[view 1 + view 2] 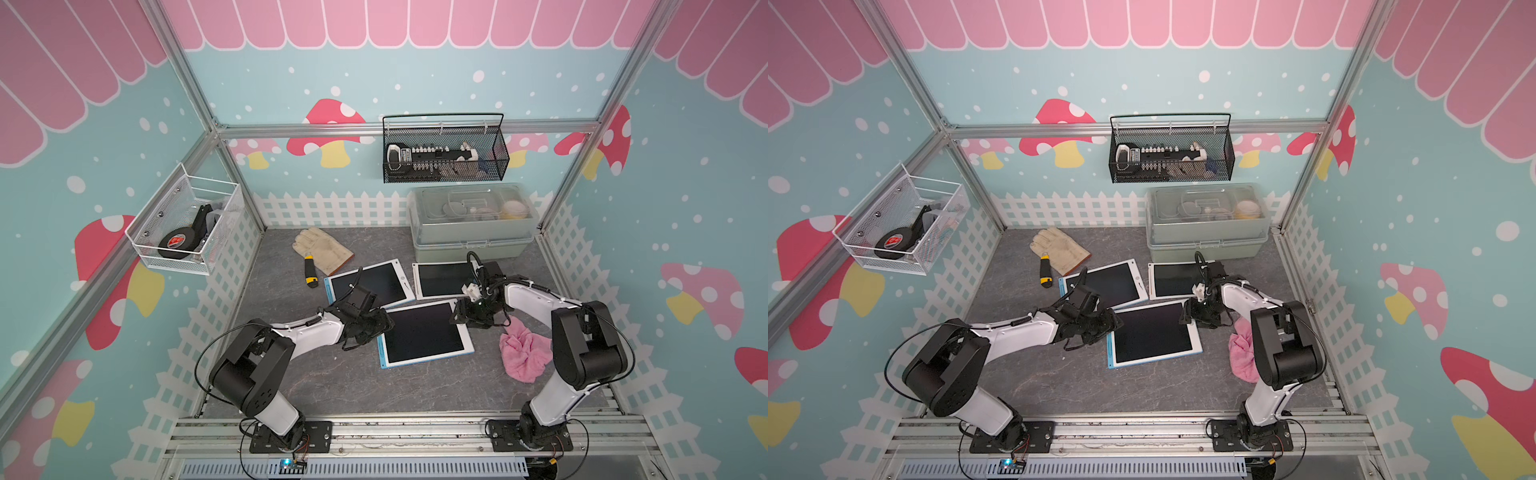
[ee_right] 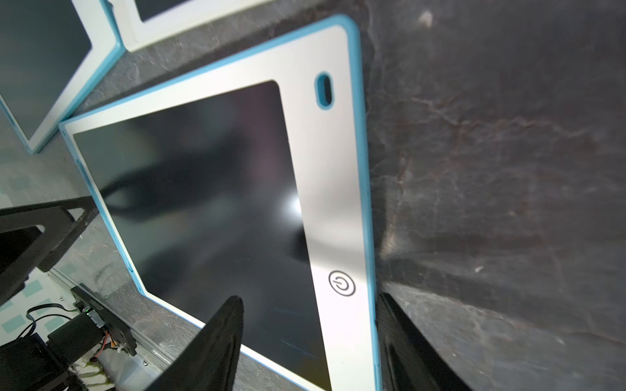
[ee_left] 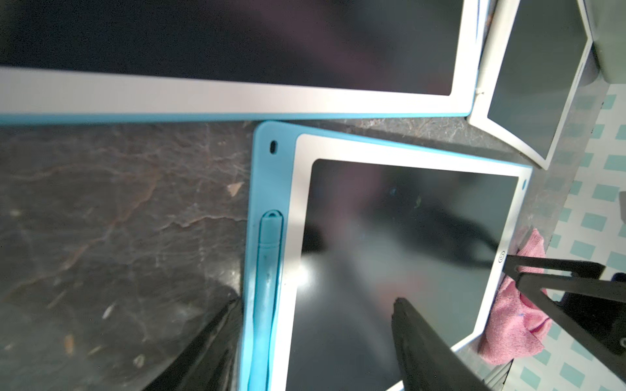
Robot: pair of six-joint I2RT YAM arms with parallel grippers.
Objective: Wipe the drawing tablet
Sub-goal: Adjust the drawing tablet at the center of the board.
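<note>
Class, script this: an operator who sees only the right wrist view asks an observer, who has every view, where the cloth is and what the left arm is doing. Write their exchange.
Operator: I see the near tablet but no cloth. Where is it?
Observer: The cloth lies on the table beside that tablet, on the right arm's side, with nothing holding it.
Operator: I only glimpse the left arm. What is its end effector doing?
Observer: The left end effector is open and empty, its fingers straddling the tablet's edge on the left arm's side.
</note>
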